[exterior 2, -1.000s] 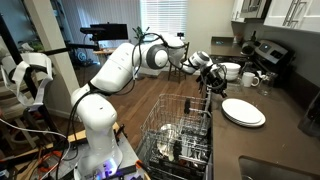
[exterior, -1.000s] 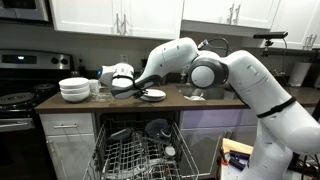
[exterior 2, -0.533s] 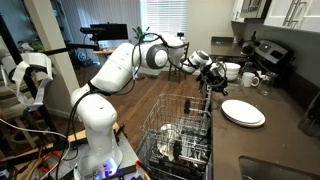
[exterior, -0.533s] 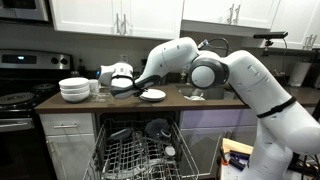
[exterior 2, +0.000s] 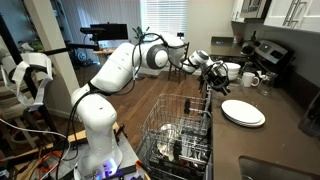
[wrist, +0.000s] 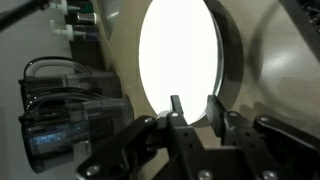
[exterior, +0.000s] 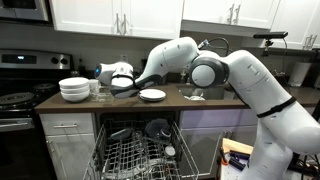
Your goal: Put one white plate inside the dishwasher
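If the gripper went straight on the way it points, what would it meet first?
The white plate: its rim lies just ahead of the gripper in the wrist view; depth unclear.

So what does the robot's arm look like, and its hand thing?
The arm is shiny white, made of fat rounded tubes with dark grey rings at the joints. Its gripper is black, with two straight, flat fingers.
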Robot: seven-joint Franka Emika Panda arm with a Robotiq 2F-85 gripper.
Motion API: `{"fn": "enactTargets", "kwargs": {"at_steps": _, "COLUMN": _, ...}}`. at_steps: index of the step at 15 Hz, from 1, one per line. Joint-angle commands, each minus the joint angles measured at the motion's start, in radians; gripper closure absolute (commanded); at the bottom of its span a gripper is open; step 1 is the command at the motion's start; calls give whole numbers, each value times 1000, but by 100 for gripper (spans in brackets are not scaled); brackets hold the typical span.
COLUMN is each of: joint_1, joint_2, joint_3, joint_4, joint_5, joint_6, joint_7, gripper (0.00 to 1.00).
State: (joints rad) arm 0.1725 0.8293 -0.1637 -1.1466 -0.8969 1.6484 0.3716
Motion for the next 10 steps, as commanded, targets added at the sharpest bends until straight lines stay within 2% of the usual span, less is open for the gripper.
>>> {"fn": "enactTargets", "kwargs": {"at_steps": 1, "joint_1": -23, "joint_2": -24, "joint_3": 19, "joint_4": -23, "joint_5": -12, "joint_6": 55, "joint_7": -27, "gripper": 37}}
{"fn": "enactTargets", "kwargs": {"at_steps": 3, "joint_1": -27, "joint_2": -22, "joint_3": 17, "joint_4": -24, "joint_5": -8, "joint_6": 63, "joint_7": -26, "gripper": 24}}
{"fn": "enactTargets", "kwargs": {"at_steps": 4, "joint_1": -32, "joint_2": -22, "joint_3": 17, "joint_4": -26, "joint_5": -5, "joint_6": 68, "joint_7": -26, "gripper": 21}}
{"fn": "enactTargets", "kwargs": {"at_steps": 5, "joint_1": -35, "joint_2": -20, "joint_3": 15, "joint_4": -25, "joint_5": -4, "joint_6": 67, "joint_7": -23, "gripper": 24}}
{"fn": "enactTargets", "kwargs": {"at_steps": 7, "joint_1": -46, "joint_2": -21, "joint_3": 16, "joint_4": -29, "joint_5": 0, "joint_6": 72, "joint_7": -22, "gripper": 18}}
{"fn": "enactTargets", "kwargs": {"at_steps": 10, "joint_1": -59, "joint_2": -23, "joint_3": 18, "joint_4": -39, "joint_5": 4, "joint_6": 88, "joint_7": -17, "gripper": 24}}
